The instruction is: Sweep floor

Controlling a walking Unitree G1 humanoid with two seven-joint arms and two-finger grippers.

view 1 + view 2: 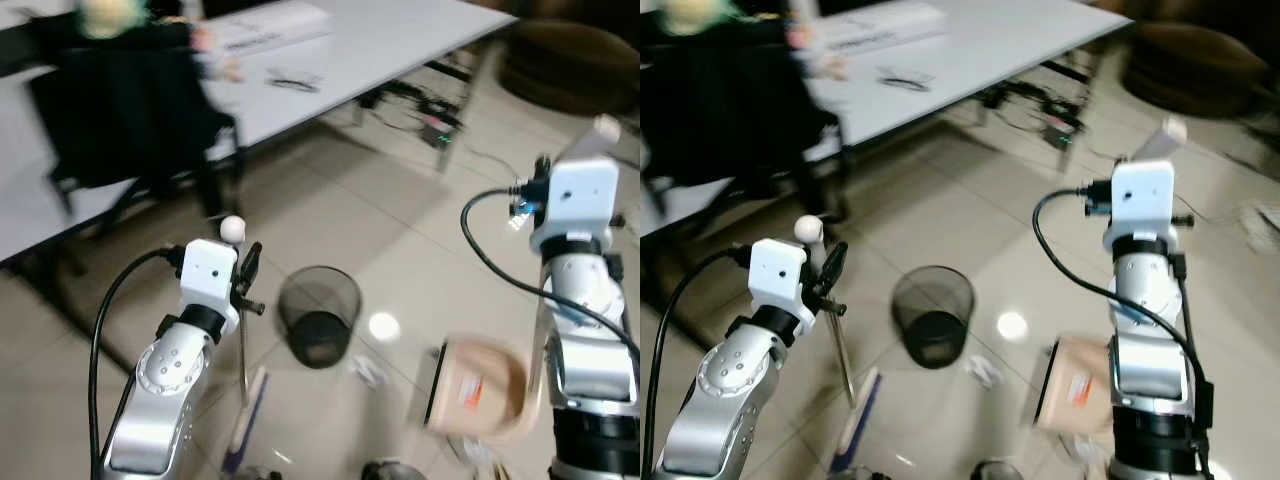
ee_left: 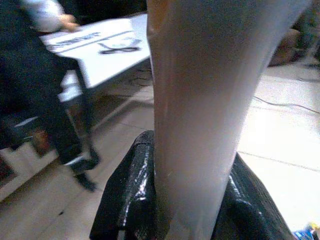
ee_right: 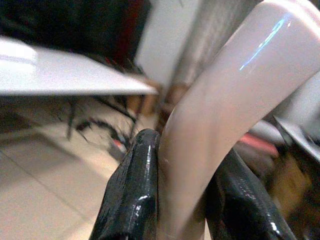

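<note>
Broom in your left, dustpan in your right.
Your left gripper [image 2: 187, 200] is clenched on the broom [image 1: 244, 330] handle, head on the tiles beside the mesh bin [image 1: 319, 315]; your right gripper [image 3: 182, 200] grasps the dustpan [image 1: 478, 388] handle, pan hanging low.

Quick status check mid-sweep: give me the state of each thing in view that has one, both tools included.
Left tool: shut on the broom handle.
Broom: held upright, head down on the floor.
Right tool: shut on the dustpan handle.
Dustpan: held, hanging low beside the right arm, pan tipped on its side.
Wire bin: upright on the floor, open-topped, between the arms.
Crumpled scrap: lying on the floor, not yet swept up.
</note>
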